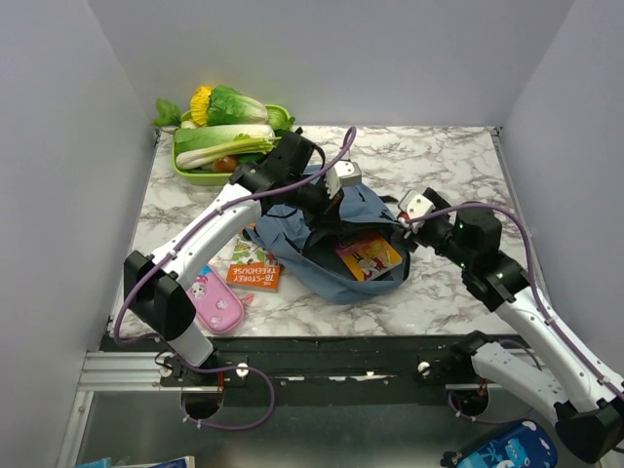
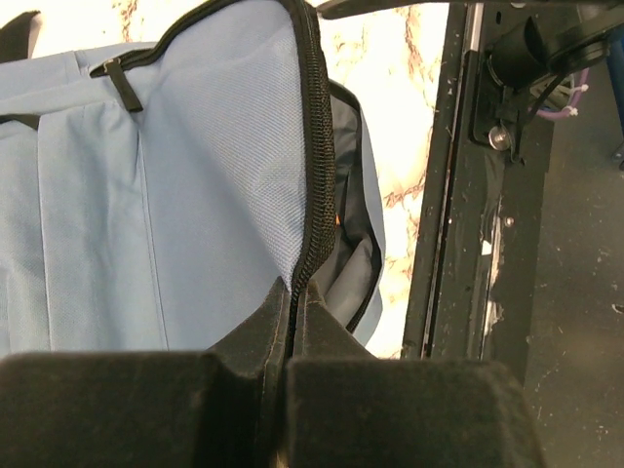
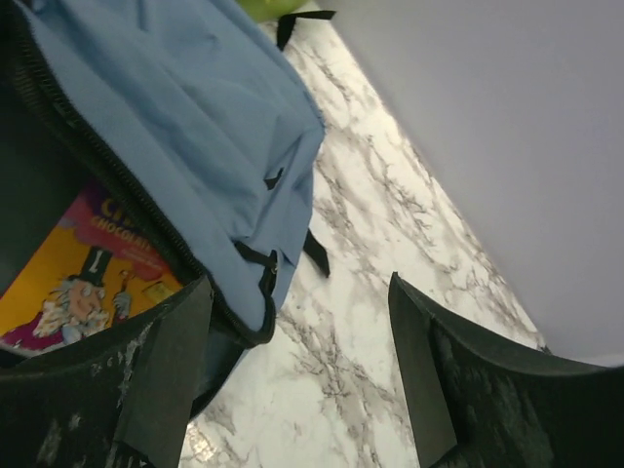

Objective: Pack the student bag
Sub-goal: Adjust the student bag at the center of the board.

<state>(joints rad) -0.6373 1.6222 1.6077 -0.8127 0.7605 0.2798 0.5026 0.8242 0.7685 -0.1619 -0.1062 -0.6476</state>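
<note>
**Bag pinched at the zip, one book inside**

The bag [image 1: 336, 258] is seen lying at the middle of the table [image 1: 448, 166], with its mouth open toward the near right. The left gripper [image 2: 292, 297] is closed tight on the bag's zip edge, and a fold of blue cloth and black zip is pinched between its fingers. The right gripper [image 3: 297, 375] is held just beside the bag's right rim with its jaws wide apart. Marble and the bag's blue edge are seen between them, and nothing is gripped.

Inside the mouth, a yellow book [image 3: 83, 283] is seen lying against the dark lining. An orange book [image 1: 254, 265] is seen on the table just beside the bag's left side. A pink case [image 1: 216, 300] is seen near it, by the left arm. A green tray [image 1: 185, 171] of vegetables is set at the far-left corner, beyond the bag. A blue pouch [image 1: 507, 450] is seen below the table's near edge, by the right arm's base.
</note>
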